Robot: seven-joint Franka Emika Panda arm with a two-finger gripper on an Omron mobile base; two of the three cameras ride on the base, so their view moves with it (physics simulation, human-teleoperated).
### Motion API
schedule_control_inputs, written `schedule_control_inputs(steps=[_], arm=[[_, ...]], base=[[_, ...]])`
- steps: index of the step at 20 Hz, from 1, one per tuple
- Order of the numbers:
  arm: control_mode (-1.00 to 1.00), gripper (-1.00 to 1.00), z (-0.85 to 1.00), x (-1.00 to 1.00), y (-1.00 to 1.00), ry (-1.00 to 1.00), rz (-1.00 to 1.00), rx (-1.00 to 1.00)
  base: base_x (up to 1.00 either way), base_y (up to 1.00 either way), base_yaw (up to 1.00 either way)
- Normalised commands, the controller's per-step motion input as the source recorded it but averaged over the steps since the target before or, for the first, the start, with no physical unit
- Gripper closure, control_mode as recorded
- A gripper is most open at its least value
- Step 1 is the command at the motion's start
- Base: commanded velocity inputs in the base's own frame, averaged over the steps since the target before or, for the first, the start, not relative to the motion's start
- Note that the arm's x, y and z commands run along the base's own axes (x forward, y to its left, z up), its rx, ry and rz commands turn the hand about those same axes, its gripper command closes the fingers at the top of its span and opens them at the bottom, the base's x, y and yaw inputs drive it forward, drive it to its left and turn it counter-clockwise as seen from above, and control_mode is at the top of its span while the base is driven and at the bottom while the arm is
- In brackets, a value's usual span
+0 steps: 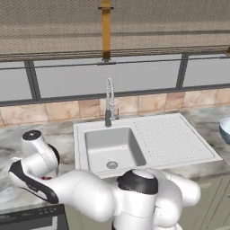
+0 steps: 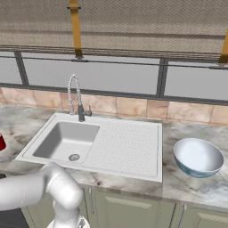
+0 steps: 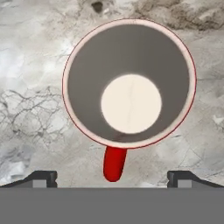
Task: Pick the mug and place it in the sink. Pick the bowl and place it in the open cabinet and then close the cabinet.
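The red mug (image 3: 129,83) stands upright on the marble counter, seen straight from above, with its whitish bottom showing and its handle (image 3: 114,164) pointing toward the hand. My gripper (image 3: 113,180) hovers over it, open, its fingertips (image 3: 41,178) wide apart on either side of the handle and holding nothing. A red sliver of the mug (image 1: 46,178) peeks out under the hand, left of the sink (image 1: 170,139); it also shows at the frame edge as mug (image 2: 2,143). The bowl (image 2: 198,156) sits on the counter right of the sink (image 2: 129,147). The cabinet is in view.
A chrome spring-neck faucet (image 1: 109,101) rises behind the basin (image 1: 112,148). A window with blinds runs along the back wall. Green base cabinets (image 2: 133,209) lie under the counter. A dark appliance (image 1: 31,218) sits at the lower left.
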Motion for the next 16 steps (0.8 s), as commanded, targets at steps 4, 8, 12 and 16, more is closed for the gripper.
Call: schedule_control_inputs(steps=[4,8,12,16], arm=[[-1.0,-1.0,-0.26,0.18,0.03,0.0,0.0,0.0],[-1.0,-1.0,-0.11,0.2,0.14,0.0,-0.01,-0.02],[-1.0,1.0,-0.16,0.12,0.12,0.0,-0.02,0.0],[-1.0,1.0,-0.16,0.0,0.02,0.0,-0.02,0.0]], base=[[0.0,0.0,0.0],[0.0,0.0,0.0],[0.0,0.0,0.0],[0.0,0.0,0.0]])
